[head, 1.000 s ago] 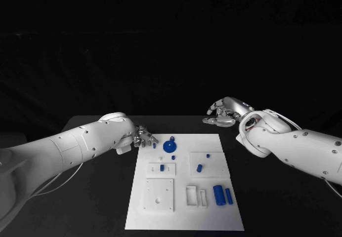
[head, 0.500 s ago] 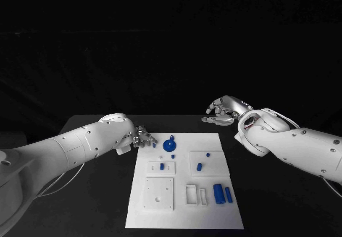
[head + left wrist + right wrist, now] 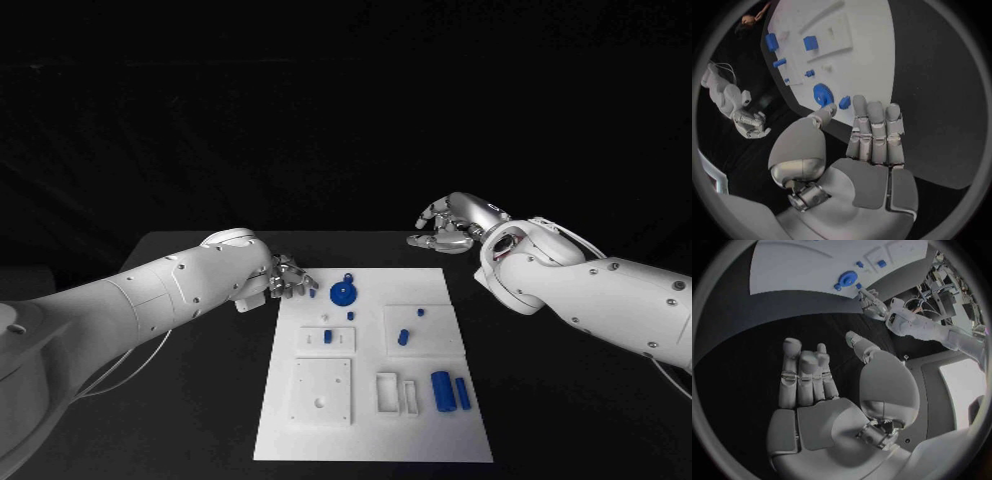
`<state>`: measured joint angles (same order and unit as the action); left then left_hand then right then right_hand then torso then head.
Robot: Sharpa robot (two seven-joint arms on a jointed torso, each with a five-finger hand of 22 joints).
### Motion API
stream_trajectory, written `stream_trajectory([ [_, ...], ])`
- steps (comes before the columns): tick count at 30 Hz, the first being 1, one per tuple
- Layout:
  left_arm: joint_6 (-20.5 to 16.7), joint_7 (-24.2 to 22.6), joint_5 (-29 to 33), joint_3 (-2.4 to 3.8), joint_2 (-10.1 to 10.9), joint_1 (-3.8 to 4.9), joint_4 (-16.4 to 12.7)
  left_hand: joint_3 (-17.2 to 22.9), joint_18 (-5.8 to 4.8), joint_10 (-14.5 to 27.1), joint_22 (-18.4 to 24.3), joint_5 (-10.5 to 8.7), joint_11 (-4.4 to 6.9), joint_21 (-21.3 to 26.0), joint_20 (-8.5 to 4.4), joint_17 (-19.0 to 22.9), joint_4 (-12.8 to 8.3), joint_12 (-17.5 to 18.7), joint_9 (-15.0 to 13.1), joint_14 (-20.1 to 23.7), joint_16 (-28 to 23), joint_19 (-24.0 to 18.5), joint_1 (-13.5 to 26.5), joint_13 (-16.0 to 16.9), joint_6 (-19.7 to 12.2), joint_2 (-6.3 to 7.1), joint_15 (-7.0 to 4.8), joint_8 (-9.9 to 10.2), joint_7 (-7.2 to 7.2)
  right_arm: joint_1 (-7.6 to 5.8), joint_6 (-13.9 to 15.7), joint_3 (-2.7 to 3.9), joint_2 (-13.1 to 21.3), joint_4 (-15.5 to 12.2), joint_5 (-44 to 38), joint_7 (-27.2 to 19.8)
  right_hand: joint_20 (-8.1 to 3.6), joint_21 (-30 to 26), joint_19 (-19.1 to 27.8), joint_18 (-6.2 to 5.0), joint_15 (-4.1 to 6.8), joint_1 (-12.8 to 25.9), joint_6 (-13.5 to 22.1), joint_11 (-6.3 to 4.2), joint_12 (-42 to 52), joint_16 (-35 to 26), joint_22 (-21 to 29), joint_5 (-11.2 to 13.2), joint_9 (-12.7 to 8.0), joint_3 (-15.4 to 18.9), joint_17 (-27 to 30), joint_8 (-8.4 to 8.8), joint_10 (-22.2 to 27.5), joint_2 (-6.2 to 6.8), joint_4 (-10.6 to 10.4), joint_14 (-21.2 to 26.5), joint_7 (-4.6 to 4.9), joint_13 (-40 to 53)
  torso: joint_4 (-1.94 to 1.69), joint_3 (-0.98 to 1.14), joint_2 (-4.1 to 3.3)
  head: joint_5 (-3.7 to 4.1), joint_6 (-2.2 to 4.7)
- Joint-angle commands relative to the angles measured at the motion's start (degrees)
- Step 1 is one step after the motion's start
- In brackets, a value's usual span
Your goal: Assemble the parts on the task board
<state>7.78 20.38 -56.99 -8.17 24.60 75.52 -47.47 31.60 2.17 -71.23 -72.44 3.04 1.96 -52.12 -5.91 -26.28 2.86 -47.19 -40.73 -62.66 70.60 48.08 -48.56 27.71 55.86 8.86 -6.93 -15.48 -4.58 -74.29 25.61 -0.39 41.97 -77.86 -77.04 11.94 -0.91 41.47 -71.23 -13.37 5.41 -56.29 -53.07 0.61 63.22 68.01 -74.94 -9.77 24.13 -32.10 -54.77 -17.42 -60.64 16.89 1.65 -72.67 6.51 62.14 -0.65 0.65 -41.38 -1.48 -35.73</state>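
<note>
Black table (image 3: 188, 400) carries the white task board (image 3: 368, 440), lying lengthwise toward the robot at the table's middle.

Left hand (image 3: 289, 277) hovers at the board's far left corner, just beside the edge. In the left wrist view, the fingers (image 3: 876, 131) lie side by side, extended, thumb held apart; nothing is gripped. A small blue peg (image 3: 844, 102) sits just past the fingertips, near them; contact cannot be told.

Right hand (image 3: 447, 228) hangs beyond the board's far right corner, well apart from it, over bare table. In the right wrist view, its fingers (image 3: 804, 375) lie together, lightly curved, thumb apart, holding nothing.

Parts on board, largest first: blue round disc (image 3: 343, 294) at the far edge; blue cylinder (image 3: 444, 393) with a thinner blue bar (image 3: 463, 393) beside it, near right; small blue blocks (image 3: 327, 339) in the white mid-board plates.
</note>
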Motion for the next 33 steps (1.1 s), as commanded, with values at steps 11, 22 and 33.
stream_trajectory([
  [11,0.8,-0.9,1.3,0.0,-0.8,-0.11,0.8,-0.8,-1.15,-0.1,-0.5,-0.18,-0.51,0.5,-6.23,-0.1,-2.8,0.4,0.1,0.5,0.0,-0.7,-1.5,0.4,-0.1,-3.33,0.06,0.5,-0.37,0.08,-0.2,0.03,-0.2,0.1,-0.2,-0.5,-0.41,-0.4,0.1,-1.63,0.3,0.0,0.0,-0.04,0.2,-0.3,-0.7,-0.3,-0.1,0.0,-0.1,0.17,0.4,-0.01,-0.3,-0.3,0.54,-0.1,0.08,0.02,-0.02,-0.37,-0.04],
  [22,1.5,-1.3,1.3,-0.02,-1.1,-0.18,1.0,-0.5,-1.18,-0.4,-0.8,-0.18,-0.46,0.7,-6.23,-0.1,-5.0,0.5,0.1,0.5,0.1,-0.7,-3.0,0.5,0.4,-5.1,0.08,0.4,-0.29,0.15,-0.3,0.03,-0.3,0.1,-0.2,-0.6,-0.41,-0.4,0.0,-1.63,0.31,-0.1,-0.1,-0.05,0.2,-0.3,-0.7,-0.3,-0.1,0.0,-0.1,0.16,0.4,-0.01,-0.3,-0.3,0.53,-0.1,0.02,-0.02,0.0,-0.47,-0.26],
  [33,1.7,-1.3,1.3,-0.04,-1.1,-0.34,1.3,0.3,-1.31,-0.8,-1.2,-0.17,-0.46,0.8,-6.15,-0.2,-8.4,0.7,0.1,0.4,0.2,-0.6,-5.2,0.7,0.7,-7.18,0.16,0.4,-0.29,0.15,-0.3,0.03,-0.3,0.1,-0.2,-0.6,-0.41,-0.4,0.0,-1.63,0.31,-0.1,-0.1,-0.05,0.2,-0.3,-0.7,-0.3,-0.1,0.0,-0.1,0.16,0.4,-0.01,-0.4,-0.3,0.53,-0.1,0.01,-0.01,0.02,-0.4,-0.4],
])
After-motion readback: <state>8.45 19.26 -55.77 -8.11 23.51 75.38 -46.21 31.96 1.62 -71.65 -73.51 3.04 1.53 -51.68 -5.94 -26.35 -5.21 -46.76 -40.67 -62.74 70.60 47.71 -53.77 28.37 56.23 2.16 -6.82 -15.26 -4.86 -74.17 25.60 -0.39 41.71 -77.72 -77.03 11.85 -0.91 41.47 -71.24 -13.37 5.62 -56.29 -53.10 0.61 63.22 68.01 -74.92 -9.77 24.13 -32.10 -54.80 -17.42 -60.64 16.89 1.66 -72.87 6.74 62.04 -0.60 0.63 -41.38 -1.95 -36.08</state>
